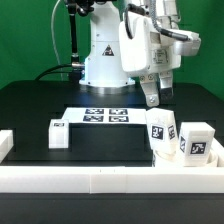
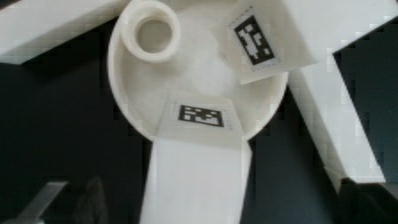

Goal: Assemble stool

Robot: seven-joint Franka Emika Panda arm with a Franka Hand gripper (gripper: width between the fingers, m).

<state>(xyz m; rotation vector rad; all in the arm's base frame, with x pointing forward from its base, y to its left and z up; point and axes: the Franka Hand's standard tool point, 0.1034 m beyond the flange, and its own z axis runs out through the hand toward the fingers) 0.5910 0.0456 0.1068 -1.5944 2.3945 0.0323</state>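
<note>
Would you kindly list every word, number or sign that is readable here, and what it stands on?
No words or numbers are readable.
Arm's base: a small dark sign, too blurred to read.
Marker board, stool parts: black-and-white square tags, patterns only, no letters.

The arm (image 1: 118, 45) is white and rounded, on a bulbous base (image 1: 95, 68); a small triangular sticker (image 1: 100, 48) marks it; a black cable (image 1: 72, 30) trails behind; the gripper (image 1: 150, 98) is pale grey.
</note>
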